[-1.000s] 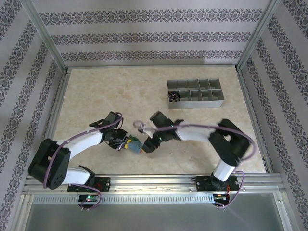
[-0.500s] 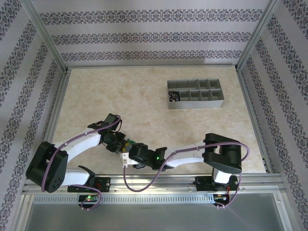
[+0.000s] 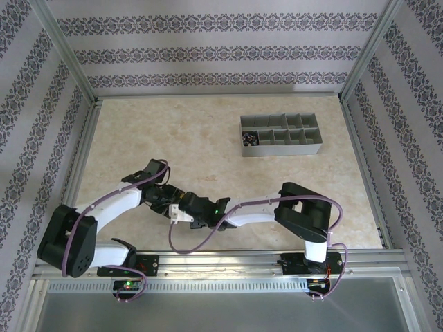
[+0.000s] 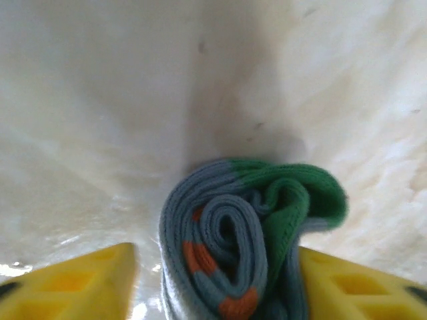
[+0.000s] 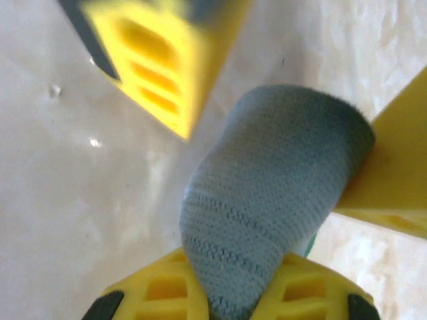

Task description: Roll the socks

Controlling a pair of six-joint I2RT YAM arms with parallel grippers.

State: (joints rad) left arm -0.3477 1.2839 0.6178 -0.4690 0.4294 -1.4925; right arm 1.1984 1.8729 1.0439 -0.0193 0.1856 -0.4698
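Right gripper: yellow hollow-celled plastic, clamped on the grey-blue sock. Left gripper: jaws apart, flanking the same bundle, with a gap on one side. Sock: soft ribbed knit wound into a tight spiral, green toe outermost, orange flecks inside. It lies near-left on the marbled table. Step, as judged: roll formed, right arm taking custody. Next move calls for regrasping without unwinding, probably with the left gripper.
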